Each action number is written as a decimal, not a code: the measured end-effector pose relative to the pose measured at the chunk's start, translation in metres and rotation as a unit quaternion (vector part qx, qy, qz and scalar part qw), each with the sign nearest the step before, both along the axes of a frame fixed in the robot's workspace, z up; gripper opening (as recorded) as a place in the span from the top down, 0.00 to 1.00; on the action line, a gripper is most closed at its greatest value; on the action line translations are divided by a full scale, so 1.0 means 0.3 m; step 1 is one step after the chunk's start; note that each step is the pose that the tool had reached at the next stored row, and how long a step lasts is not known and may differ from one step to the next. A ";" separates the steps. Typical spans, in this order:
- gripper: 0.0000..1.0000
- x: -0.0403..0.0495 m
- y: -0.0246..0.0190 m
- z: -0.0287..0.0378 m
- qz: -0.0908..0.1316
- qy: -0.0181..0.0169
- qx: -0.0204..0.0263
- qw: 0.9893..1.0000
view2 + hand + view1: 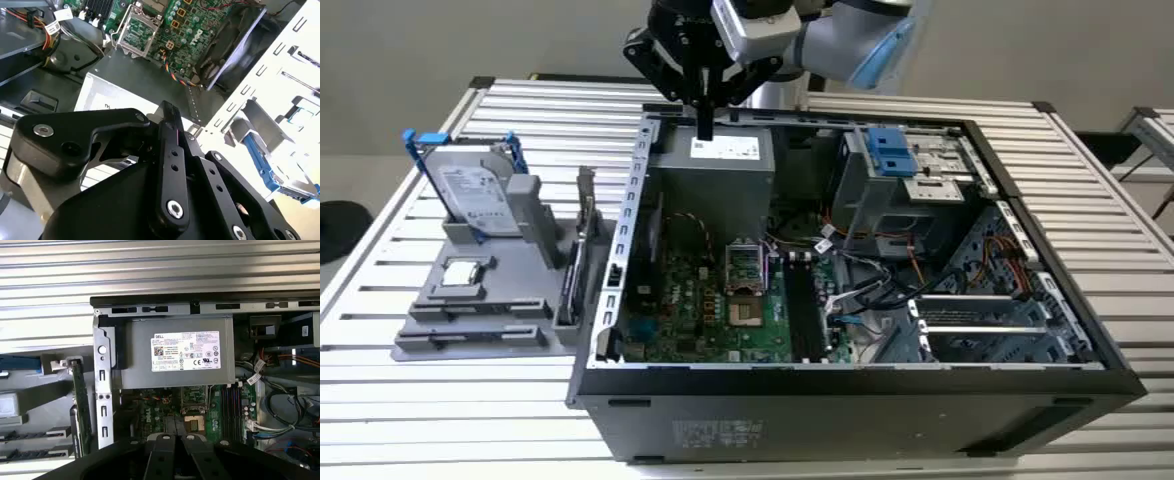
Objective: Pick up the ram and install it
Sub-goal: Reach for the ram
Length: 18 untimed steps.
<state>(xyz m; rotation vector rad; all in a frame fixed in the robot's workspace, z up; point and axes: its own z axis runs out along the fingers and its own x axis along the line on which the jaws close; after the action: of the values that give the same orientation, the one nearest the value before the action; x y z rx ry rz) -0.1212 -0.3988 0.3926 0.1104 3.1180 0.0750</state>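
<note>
Empty hand (706, 132) above the power supply (720, 165), ram (568, 285) in its holder (480, 320).
Exterior view: the ram sits beside an upright card (586, 205), easily grabbed instead. Second wrist view: fingers (170, 165) pressed together. First wrist view: the case wall (102, 400) stands between; a low crossing could clip it.

We see the computer case (854, 400) lying open on the slatted table (547, 110). Inside it, the power supply (714, 165) sits in the far corner toward the exterior view's left. The motherboard (694, 320) lies in front of it, and the drive cage (907, 170) stands to its right. The memory slots (803, 310) run just right of the processor socket (744, 290). Outside, at the exterior view's left, the fixture (480, 320) stands just beside the case wall, with the hard drive (470, 195) upright at its far end. The gripper (706, 130) hangs above the power supply.
</note>
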 end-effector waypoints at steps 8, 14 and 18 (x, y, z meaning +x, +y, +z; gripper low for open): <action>1.00 0.000 0.000 0.000 0.000 0.000 0.000 1.000; 1.00 -0.005 0.000 0.000 0.000 0.000 0.000 1.000; 1.00 -0.022 0.000 0.000 0.000 0.000 0.000 1.000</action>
<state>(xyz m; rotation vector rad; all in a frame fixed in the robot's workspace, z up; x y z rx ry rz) -0.1276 -0.3988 0.3926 0.1104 3.1180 0.0749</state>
